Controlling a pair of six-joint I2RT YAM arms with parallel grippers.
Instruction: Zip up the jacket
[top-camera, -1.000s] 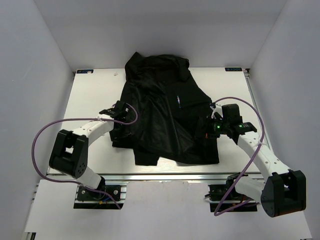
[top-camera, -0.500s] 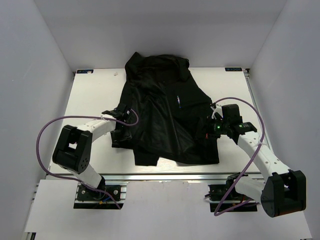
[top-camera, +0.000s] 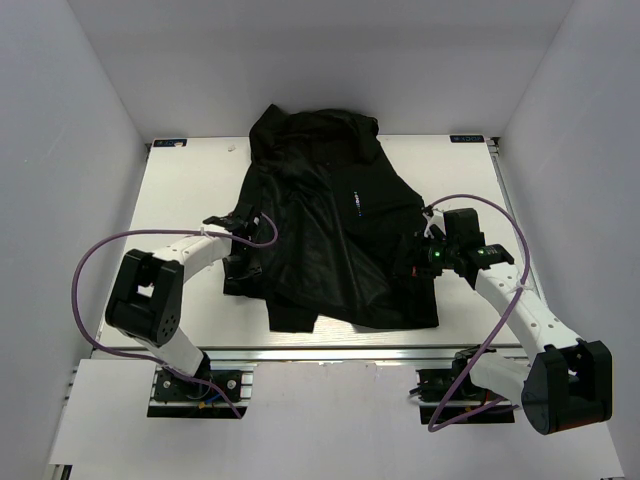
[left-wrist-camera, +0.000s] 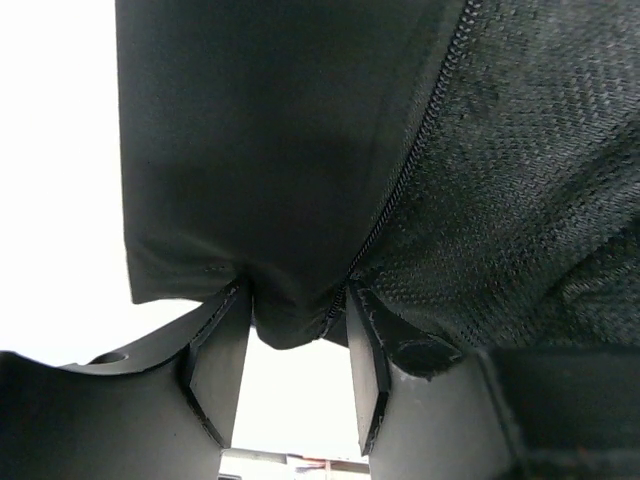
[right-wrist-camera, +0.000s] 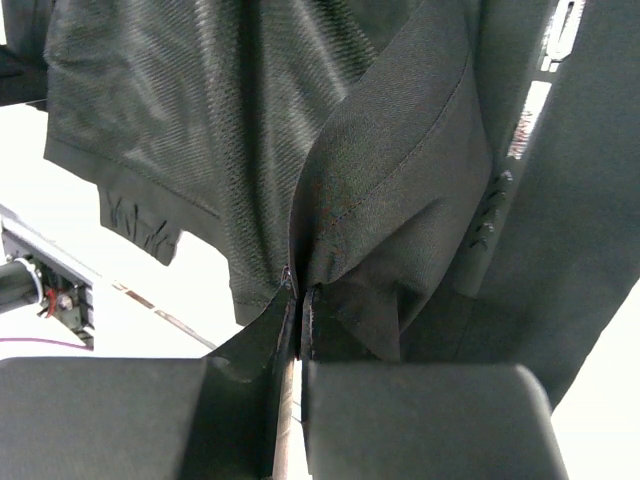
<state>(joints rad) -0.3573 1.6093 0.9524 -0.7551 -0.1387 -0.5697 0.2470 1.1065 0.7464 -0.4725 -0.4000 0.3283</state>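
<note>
The jacket (top-camera: 330, 230) lies spread across the middle of the white tabletop (top-camera: 180, 190). Its collar end is toward the top of the frame and its hem toward the bottom. The left arm (top-camera: 185, 255) reaches in from the lower left to the jacket's left edge. Its wrist view shows the left jaws part-spread with a hem corner lodged between them. The jaws are still apart around the cloth and not yet pinching it. The right arm (top-camera: 510, 295) comes in from the lower right, and the right jaws are pressed almost together on a thin fold near the hem.

The step in hand looks like securing and lining up the two front edges at the hem so the zip can be started. To do that well, both holds should stay close to the zipper teeth (left-wrist-camera: 420, 130), which run from the left jaws toward the upper right of that view. The cloth between the holds should be kept lightly taut and flat. The fabric looks thin and slick (likely to slip from a shallow pinch), so any pull should be gentle and even. I cannot find the slider in any view.

Plain pale walls (top-camera: 60, 150) close in the left, right and top of the frame. A metal rail (top-camera: 330, 352) edges the tabletop at the bottom, and purple cables (top-camera: 85, 265) loop beside the arms. Small blue labels (top-camera: 170, 143) mark the upper corners.
</note>
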